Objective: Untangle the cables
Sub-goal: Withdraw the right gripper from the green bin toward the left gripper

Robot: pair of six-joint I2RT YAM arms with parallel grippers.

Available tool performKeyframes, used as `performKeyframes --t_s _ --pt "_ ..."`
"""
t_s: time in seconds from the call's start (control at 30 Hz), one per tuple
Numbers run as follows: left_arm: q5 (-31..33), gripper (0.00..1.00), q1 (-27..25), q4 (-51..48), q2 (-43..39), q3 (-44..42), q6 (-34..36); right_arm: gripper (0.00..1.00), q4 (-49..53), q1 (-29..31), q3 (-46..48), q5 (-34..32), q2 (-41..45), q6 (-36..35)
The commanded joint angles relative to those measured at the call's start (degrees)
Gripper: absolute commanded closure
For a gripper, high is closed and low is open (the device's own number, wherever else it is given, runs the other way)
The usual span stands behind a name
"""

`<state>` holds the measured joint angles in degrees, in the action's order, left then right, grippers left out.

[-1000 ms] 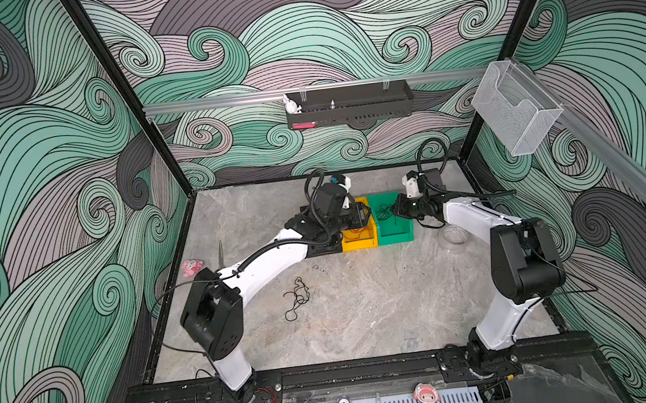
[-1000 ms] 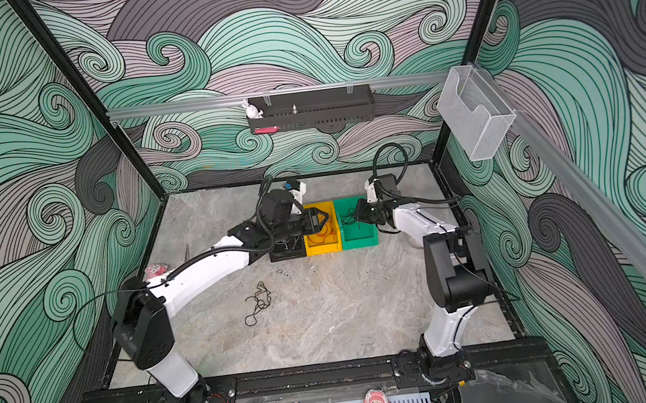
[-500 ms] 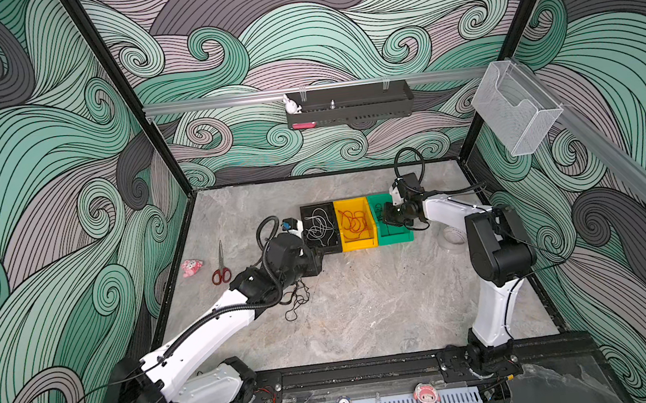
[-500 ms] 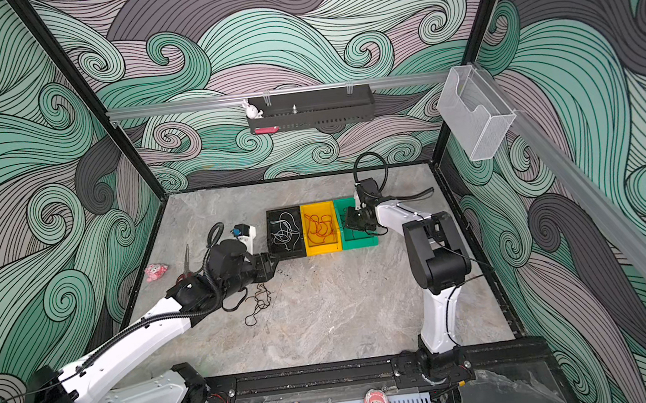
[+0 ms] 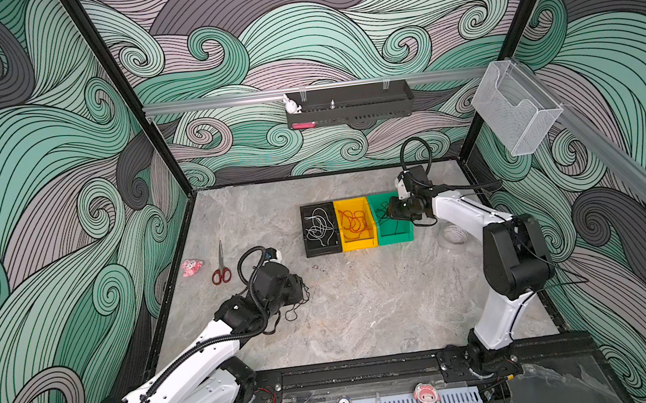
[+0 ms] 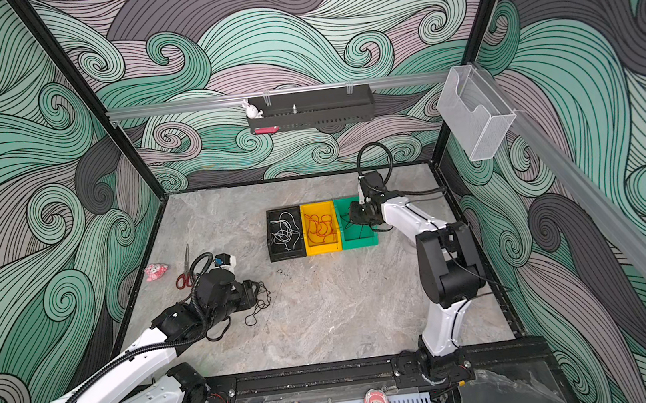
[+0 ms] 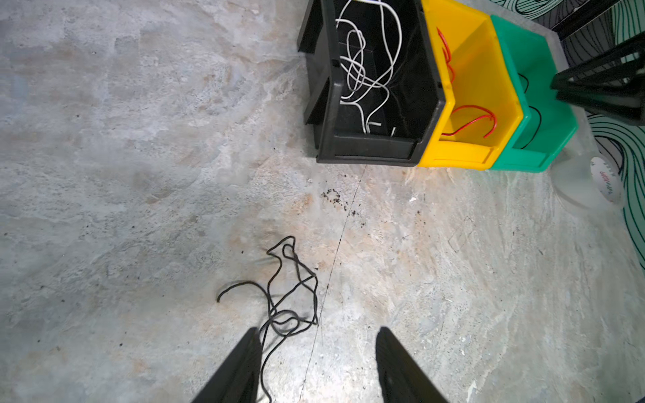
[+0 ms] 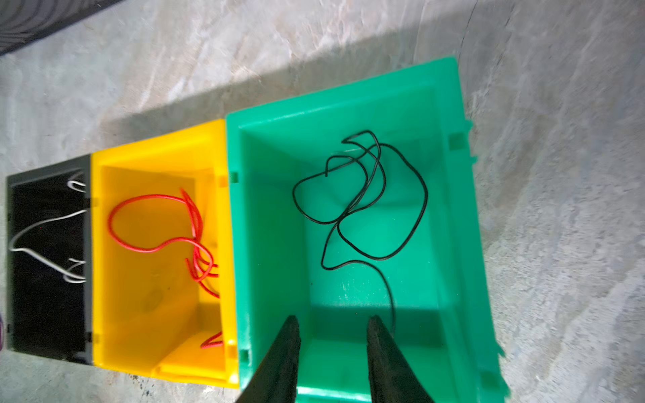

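Left wrist view: the left gripper (image 7: 318, 329) is open and empty over a tangled black cable (image 7: 289, 296) on the table (image 7: 139, 174). The right gripper (image 8: 332, 318), open too, hangs above another black cable (image 8: 366, 209) inside the green bin (image 8: 453, 226).

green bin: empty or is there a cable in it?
Not empty. In the right wrist view a black cable lies in loose loops on the floor of the green bin. The right gripper hovers open above it.

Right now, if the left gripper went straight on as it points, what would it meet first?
Probably the loose black cable lying just ahead of the left gripper, though depth is unclear.
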<state>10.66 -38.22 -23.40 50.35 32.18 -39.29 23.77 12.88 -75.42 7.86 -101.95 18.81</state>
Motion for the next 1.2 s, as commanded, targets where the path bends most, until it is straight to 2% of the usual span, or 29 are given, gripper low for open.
performKeyframes --t_s 0.0,0.27,0.4,0.57,0.83,1.0,1.17 --pt "2.2 0.44 0.8 -4.3 -1.5 -0.7 -1.7 0.63 1.6 -0.1 0.0 -2.3 4.2 -2.0" --pt "0.9 0.43 1.1 -4.4 -1.4 -4.3 -4.7 0.61 1.3 0.0 6.5 -1.2 12.1 -2.5" --pt "0.7 0.43 1.2 -4.2 -1.3 -5.8 -5.8 0.61 -0.5 0.8 11.9 1.9 15.3 -0.7" --pt "0.2 0.4 1.2 -2.5 -0.2 -7.8 -6.6 0.6 -2.9 6.1 18.3 5.1 19.3 0.9" --pt "-4.5 0.4 1.6 8.9 4.7 -11.7 -7.3 0.6 -10.2 16.3 26.0 9.6 20.3 5.2" --pt "-5.3 0.43 1.8 12.7 8.8 -11.5 -6.5 0.6 -16.5 20.6 28.9 14.2 18.3 9.4" --pt "-8.3 0.5 2.1 16.6 13.9 -11.4 -6.9 0.6 -19.2 24.1 28.9 15.4 16.5 11.3"
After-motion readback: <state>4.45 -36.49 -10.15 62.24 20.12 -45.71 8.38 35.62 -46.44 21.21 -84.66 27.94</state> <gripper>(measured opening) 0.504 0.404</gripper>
